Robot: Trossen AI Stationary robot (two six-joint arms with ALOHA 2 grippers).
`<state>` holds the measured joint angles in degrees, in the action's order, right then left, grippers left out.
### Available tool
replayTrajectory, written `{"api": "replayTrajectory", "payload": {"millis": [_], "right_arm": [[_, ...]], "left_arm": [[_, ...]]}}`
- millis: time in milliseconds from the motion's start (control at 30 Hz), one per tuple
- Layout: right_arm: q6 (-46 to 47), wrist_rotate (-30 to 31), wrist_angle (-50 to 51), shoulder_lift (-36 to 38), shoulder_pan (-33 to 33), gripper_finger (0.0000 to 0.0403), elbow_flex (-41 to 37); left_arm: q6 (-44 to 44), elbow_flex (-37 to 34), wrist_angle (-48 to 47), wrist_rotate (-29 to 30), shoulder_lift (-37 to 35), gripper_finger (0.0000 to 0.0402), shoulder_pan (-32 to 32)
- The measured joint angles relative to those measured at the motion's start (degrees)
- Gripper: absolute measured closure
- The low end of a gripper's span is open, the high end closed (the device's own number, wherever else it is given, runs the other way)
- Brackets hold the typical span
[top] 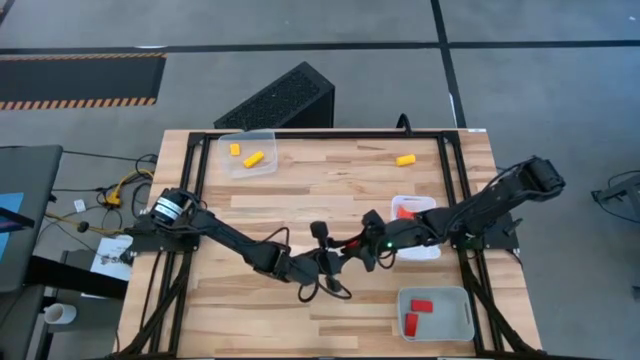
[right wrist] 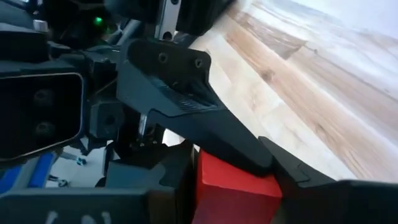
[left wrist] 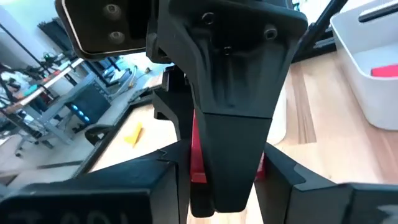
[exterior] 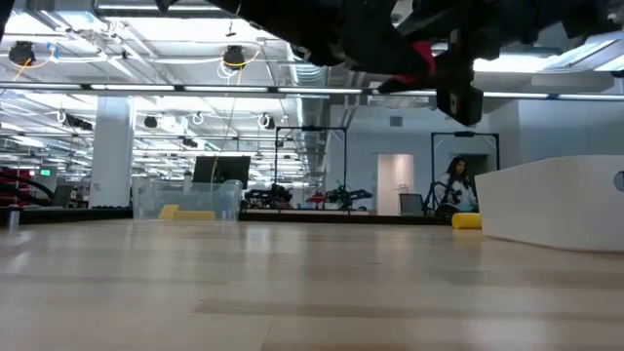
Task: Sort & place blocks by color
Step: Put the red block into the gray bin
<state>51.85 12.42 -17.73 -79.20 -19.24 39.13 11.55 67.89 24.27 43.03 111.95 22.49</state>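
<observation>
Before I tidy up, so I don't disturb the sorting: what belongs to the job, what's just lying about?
Job: red block in left gripper and right gripper; loose yellow block; clear tray, white tray, grey tray with sorted blocks.
Lying about: black box, cables, cup.

trays: 3 — clear tray (top: 247,153), white tray (top: 418,228), grey tray (top: 435,314) | yellow blocks: 3 (top: 252,158) (two in the clear tray) | red blocks: 2 in grey tray (top: 421,305), more in white tray, 1 red block (right wrist: 233,190) between both grippers | arms: 2
</observation>
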Motion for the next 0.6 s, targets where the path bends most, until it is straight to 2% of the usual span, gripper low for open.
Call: {"api": "replayTrajectory", "payload": {"millis": [67, 167, 267, 333, 467, 600], "right_arm": [[-1.37, -0.28, 1.52, 1.49, -0.34, 0.0255, 0.0], [-5.14, -1.23, 5.07, 4.62, -1.55, 0.0281, 0.02], [-9.63, -1.62, 8.14, 7.8, -3.68, 0.0281, -0.15], [-9.72, -1.16, 10.97, 10.55, -4.8, 0.0281, -0.01], [-10.81, -0.63, 17.81, 15.22, -8.83, 0.0278, -0.01], [-11.47, -0.71, 24.39, 18.98, -15.21, 0.0277, -0.07]], "left_arm": [[1.01, 0.05, 0.53, -0.31, -0.44, 0.028, 0.52], [0.18, -0.35, -2.01, 0.72, -2.92, 0.0215, 1.97], [-1.01, -0.43, -4.47, -0.31, -6.74, 0.0154, 3.01], [-1.91, -0.22, -5.52, -0.86, -9.84, 0.0127, 3.35], [-2.56, -0.61, -10.7, -2.07, -14.3, 0.0108, 4.17], [-3.24, -5.87, -5.28, -5.47, -18.99, 0.0118, 3.92]]}}
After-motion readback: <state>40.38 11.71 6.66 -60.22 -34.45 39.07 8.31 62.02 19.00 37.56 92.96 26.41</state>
